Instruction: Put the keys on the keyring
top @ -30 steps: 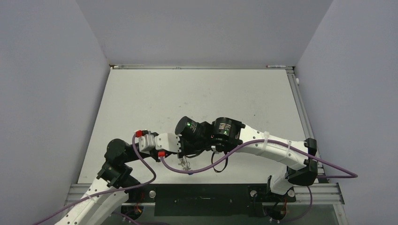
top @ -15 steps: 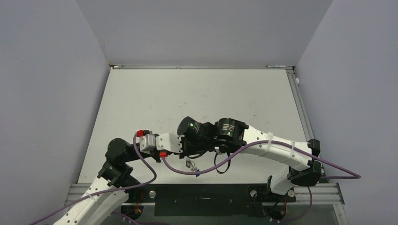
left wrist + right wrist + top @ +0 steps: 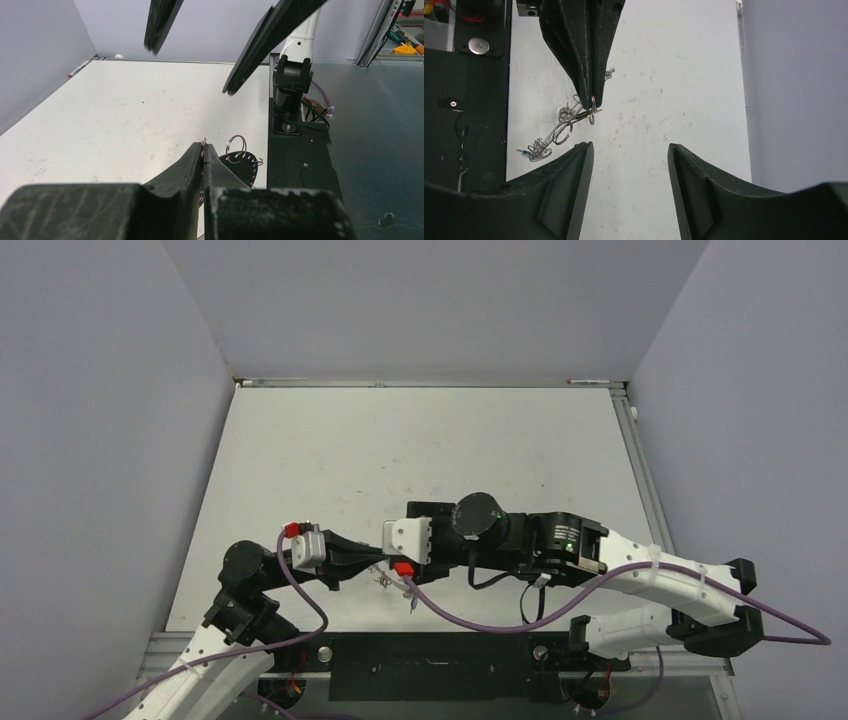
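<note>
Just beyond the black base plate, over the near strip of the white table, the keyring is found. From the left wrist it is seen as a dark disc with small wire loops set around its rim, and a small round ring is stood up at its top edge. Nearest the plate, what appears to be a key with a blue tag at its end is seen, just beside the line where plate and table meet. This bundle is hung clear of the table.

A little farther from the plate, the left gripper is held with its two fingers pressed together. A thin wire loop of the bundle is pinched between their tips, and the rest of the bundle is strung from that loop back toward the plate.

Farther again from the plate, the right gripper is pointed at the left one, tip toward tip but apart. Its fingers are spread wide, with nothing gripped between them. The pinched loop is framed in the gap beyond their tips without being touched.

Farthest from the plate, the table is marked with faint scuffs and is closed off by the grey back wall.
</note>
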### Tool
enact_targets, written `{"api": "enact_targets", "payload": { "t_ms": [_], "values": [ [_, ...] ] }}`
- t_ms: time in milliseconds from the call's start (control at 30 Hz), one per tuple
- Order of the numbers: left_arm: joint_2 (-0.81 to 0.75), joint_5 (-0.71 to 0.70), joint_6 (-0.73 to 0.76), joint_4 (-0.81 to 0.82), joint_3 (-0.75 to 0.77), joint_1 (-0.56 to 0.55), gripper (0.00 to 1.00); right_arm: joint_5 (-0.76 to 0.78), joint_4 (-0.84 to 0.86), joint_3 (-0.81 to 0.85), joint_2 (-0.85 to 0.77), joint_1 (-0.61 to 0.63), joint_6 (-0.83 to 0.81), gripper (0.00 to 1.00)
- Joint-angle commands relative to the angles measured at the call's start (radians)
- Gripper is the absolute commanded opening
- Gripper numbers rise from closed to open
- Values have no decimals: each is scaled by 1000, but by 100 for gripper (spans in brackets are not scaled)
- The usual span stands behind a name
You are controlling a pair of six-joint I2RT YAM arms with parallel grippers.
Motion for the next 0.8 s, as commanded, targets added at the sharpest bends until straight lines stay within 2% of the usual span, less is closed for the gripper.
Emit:
{"api": "enact_targets", "payload": {
  "t_ms": [0, 400, 767],
  "values": [
    [-31, -4, -21, 83, 39, 11, 0, -52, 206, -84, -106, -4, -3, 55],
    [-55, 40, -231, 392, -33, 53, 0, -188, 341, -187, -131, -47, 12, 43],
    [-51, 51, -276, 463, -46, 63, 0, -250, 370, -183, -97, -76, 19, 38]
  ]
}}
